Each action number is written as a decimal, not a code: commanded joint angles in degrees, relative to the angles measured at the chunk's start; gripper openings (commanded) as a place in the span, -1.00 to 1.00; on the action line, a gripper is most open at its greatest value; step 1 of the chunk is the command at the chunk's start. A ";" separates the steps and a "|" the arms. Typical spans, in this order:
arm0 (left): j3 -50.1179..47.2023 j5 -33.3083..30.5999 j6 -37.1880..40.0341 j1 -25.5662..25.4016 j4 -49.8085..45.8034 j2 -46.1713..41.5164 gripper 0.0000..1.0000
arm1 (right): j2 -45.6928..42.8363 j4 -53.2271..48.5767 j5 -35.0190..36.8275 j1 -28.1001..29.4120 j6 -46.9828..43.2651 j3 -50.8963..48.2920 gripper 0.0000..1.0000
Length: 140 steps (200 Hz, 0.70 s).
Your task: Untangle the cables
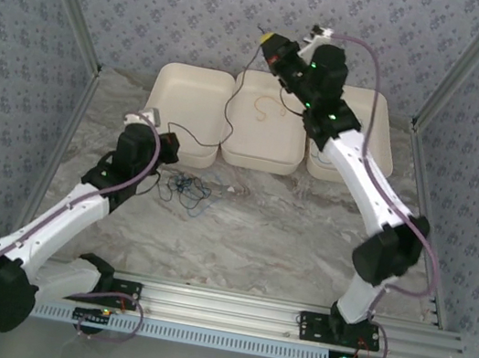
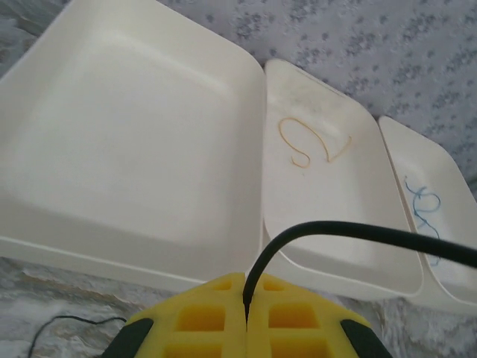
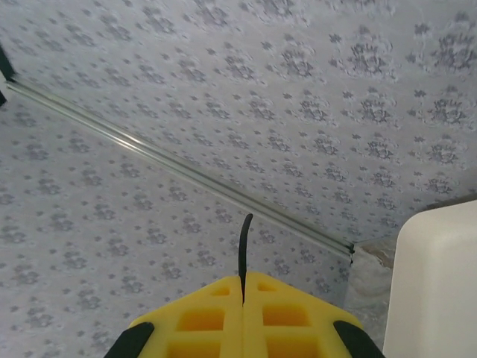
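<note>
A black cable (image 1: pixel 233 108) stretches between both grippers. My left gripper (image 1: pixel 172 141) sits low beside the left tray and is shut on one end; the left wrist view shows the black cable (image 2: pixel 358 233) rising from the closed yellow fingertips (image 2: pixel 216 306) and arcing right. My right gripper (image 1: pixel 268 41) is raised above the middle tray, shut on the other end, with a short black cable (image 3: pixel 243 242) tip poking from my right gripper (image 3: pixel 243 287). A tangle of blue and black cables (image 1: pixel 184 188) lies on the table. An orange cable (image 2: pixel 305 142) rests in the middle tray, a blue cable (image 2: pixel 423 207) in the right tray.
Three white trays stand in a row at the back: the left tray (image 1: pixel 189 96), the middle tray (image 1: pixel 263 151) and the right tray (image 1: pixel 381 139). Patterned walls with metal posts close in the marble table (image 1: pixel 285 234) on three sides.
</note>
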 commanded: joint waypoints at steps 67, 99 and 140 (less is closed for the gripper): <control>10.64 13.79 -2.83 13.70 3.42 23.37 -1.00 | 46.22 -5.61 -4.08 0.92 0.72 49.79 -1.00; 12.89 14.98 -4.65 15.56 5.05 30.09 -1.00 | 53.07 -3.19 -5.78 0.67 1.88 50.16 -0.24; 12.01 13.93 -7.54 16.24 7.76 32.77 -1.00 | 51.15 -8.86 -8.40 0.71 -4.36 49.47 0.07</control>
